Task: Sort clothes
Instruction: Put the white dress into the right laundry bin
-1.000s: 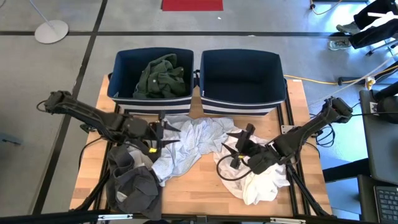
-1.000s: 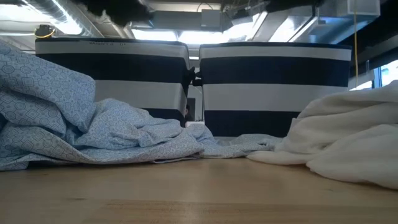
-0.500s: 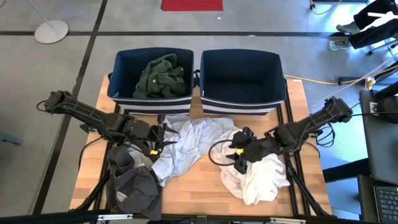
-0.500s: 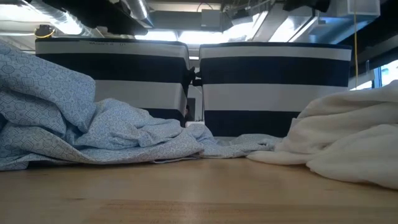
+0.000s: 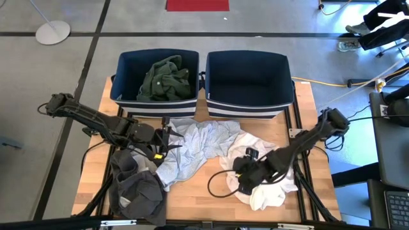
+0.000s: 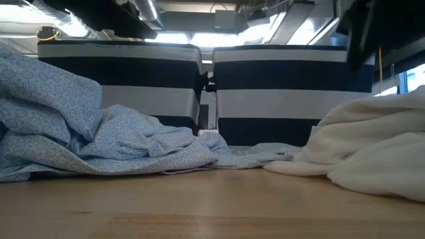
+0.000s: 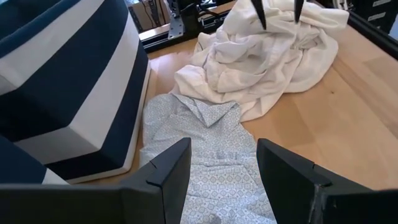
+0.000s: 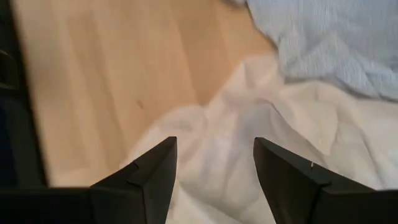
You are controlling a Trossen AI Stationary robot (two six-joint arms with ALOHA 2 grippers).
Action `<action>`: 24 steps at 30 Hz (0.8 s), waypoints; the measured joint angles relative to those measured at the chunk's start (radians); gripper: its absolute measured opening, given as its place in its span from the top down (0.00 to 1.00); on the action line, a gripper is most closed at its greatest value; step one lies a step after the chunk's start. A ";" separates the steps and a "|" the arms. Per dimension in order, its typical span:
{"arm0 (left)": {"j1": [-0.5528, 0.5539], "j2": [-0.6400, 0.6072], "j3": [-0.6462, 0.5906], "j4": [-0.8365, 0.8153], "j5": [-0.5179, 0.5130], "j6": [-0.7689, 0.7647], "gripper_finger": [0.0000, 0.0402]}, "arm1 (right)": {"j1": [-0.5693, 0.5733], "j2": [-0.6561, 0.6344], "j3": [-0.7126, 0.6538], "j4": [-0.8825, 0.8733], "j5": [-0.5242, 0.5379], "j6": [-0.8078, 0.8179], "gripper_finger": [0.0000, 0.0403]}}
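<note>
The clothes lie spread on the wooden table. A light blue patterned shirt (image 5: 192, 150) is in the middle, a white garment (image 5: 271, 182) at the right, and a dark grey one (image 5: 137, 188) at the near left. A dark green one (image 5: 165, 78) sits in the left navy bin (image 5: 121, 80). My left gripper (image 5: 167, 138) is held part open well above the blue shirt (image 7: 217, 155), slanting toward the right. My right gripper (image 5: 243, 177) is open, pointing down over the white garment (image 8: 249, 124).
The right navy striped bin (image 5: 281, 80) stands beside the left one at the table's far edge, with nothing showing inside. Bare wood (image 5: 204, 198) lies between the dark grey and white garments near the front edge. A black cable (image 5: 220, 182) loops beside my right gripper.
My right gripper has come toward the table's near edge and down, tipping from a shallow slant to point steeply down over the white garment. It stays open. The clothes have not moved.
</note>
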 joint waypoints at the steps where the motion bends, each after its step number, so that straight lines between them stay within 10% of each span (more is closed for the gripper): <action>1: 0.000 0.000 0.000 0.000 0.000 -0.003 0.57 | 0.000 0.014 0.000 -0.014 0.000 0.000 0.47; 24: 0.000 0.000 0.001 0.025 0.000 0.015 0.57 | -0.002 0.251 0.000 -0.120 0.045 -0.041 0.47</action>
